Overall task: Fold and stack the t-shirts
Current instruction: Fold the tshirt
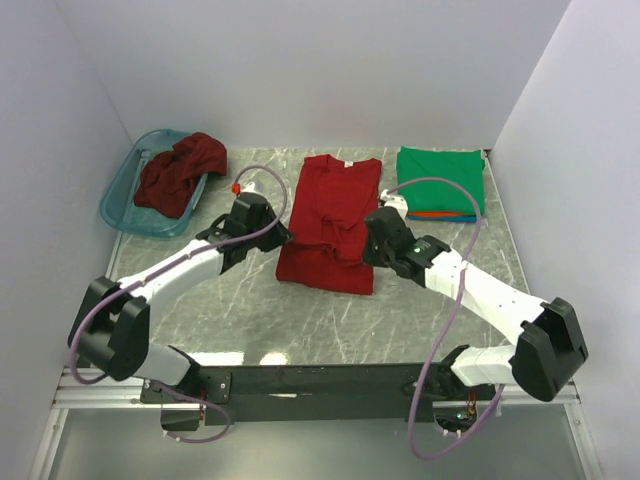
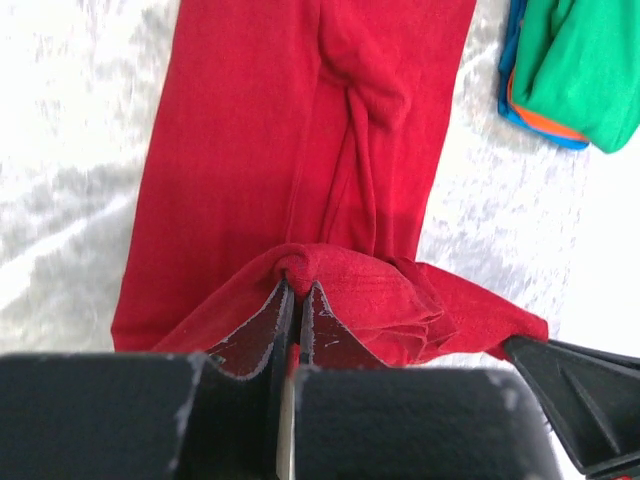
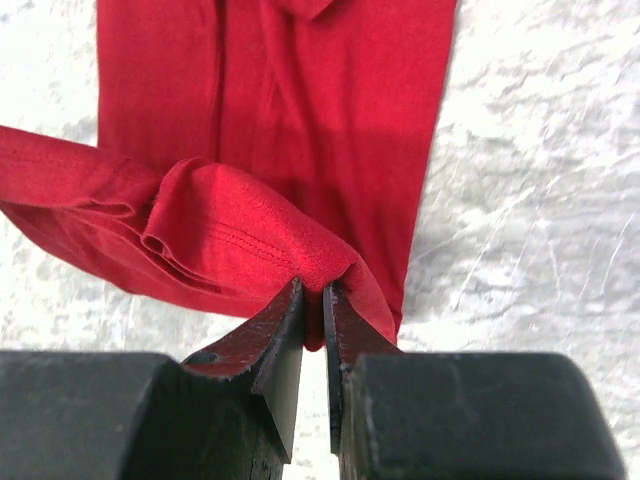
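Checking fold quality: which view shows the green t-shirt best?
Top external: the folded green t-shirt shows whole, its full outline in frame. Left wrist catches only one corner of it at the upper right; right wrist misses it entirely.

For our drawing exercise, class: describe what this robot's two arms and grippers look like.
The left arm and right arm have white links with chunky black joint housings. A thin lilac cable loops loosely along each. The left gripper and right gripper are matt black blocks, each with two tapered black fingers whose edges look scuffed.
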Motion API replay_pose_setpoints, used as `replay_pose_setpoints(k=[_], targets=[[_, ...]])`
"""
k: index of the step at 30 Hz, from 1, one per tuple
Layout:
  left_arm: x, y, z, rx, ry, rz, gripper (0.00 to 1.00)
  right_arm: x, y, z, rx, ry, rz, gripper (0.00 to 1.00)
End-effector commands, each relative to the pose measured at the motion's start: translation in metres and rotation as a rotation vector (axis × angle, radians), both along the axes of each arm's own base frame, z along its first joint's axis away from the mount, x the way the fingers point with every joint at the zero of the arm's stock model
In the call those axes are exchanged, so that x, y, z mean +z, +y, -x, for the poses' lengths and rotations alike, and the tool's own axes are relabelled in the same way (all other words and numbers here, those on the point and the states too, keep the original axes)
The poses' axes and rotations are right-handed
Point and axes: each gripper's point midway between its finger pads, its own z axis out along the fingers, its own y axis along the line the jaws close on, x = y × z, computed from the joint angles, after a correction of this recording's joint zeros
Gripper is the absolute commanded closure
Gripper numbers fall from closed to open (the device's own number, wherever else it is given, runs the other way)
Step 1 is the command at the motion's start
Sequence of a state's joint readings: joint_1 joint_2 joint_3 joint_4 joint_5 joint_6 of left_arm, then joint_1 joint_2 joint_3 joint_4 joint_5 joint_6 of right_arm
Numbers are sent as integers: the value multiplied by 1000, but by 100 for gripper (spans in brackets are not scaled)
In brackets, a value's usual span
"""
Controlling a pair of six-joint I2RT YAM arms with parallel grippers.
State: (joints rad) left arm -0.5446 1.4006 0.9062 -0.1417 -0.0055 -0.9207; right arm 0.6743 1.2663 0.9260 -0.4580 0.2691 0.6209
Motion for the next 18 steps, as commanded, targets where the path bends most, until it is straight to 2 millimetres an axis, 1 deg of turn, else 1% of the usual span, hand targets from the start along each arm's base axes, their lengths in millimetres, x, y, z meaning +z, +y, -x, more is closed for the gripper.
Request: replay_pose_setpoints(k=[1,5,6,7,8,9,11,12,13,14,15,16,17,18], targets=[[24,-8,-25,-31,-76,22,100,23,5,-25,4,-66,-24,81],[21,-13,-37,-52,-70,16,100,25,3,-37,-1,-67,-21,81],[18,-14,-41,-54,-60,9,100,26,-1,-42,-11,-67,-17,81],[17,-15,-44,-57,-60,4,100,23,0,-43,-7,-58,-16,81],[11,-14,-46,-55,-45,-4,100,24,0,-47,-10,-61,-17,81],[14,-15,-51,-54,-56,2,100,21,-3,-50,-16,-53,-11,81],[12,-16,-57,-56,-63,0,100,22,-4,-55,-22,-46,-15,81],[15,-15,-62,-54,-72,1,100,16,-5,-58,-30,-33,-8,81],[16,-16,-65,-55,-80,1,100,15,-6,-60,-33,-29,-9,81],[13,-16,-69,-53,-76,-4,100,16,-5,-63,-33,-29,-12,81],[16,-16,-74,-50,-83,-2,100,11,-5,-65,-36,-15,-8,81],[16,-17,-76,-52,-81,0,100,11,-6,-69,-40,-16,-12,81],[11,-17,-79,-53,-72,-5,100,12,-5,-72,-39,-19,-18,81],[13,-16,-84,-50,-77,-1,100,7,-5,-74,-44,-7,-13,81]])
